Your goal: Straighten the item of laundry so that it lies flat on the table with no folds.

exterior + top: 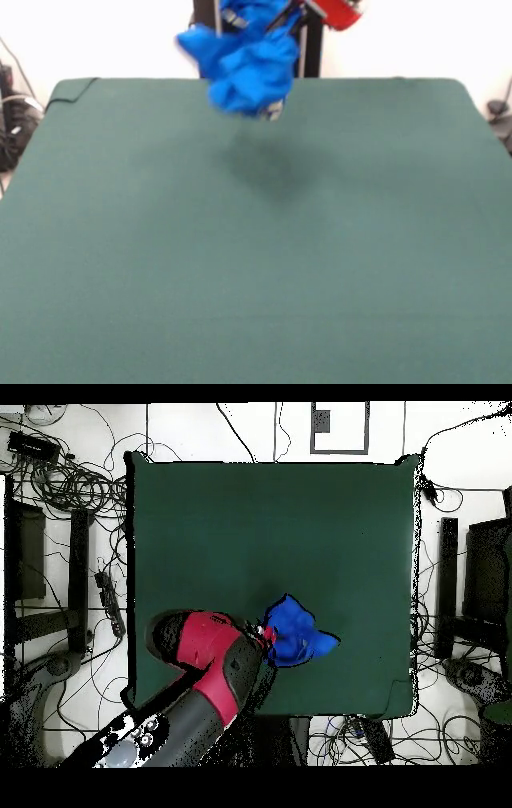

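The item of laundry [248, 68], a bright blue shirt, hangs bunched in the air over the far part of the table [256, 264], casting a dark shadow on the green cloth below it. A small pale patch shows at its lower edge. My gripper [282, 18] is at the top of the bundle, shut on the cloth and mostly hidden by it. From above, the item of laundry [297, 634] is a crumpled lump just beyond the gripper [266, 631], near the table [270, 524] edge closest to the robot's base.
The red and black arm [215, 669] reaches in over the table's near-base edge. Cables [70, 479] and dark stands [446, 584] lie on the floor around the table.
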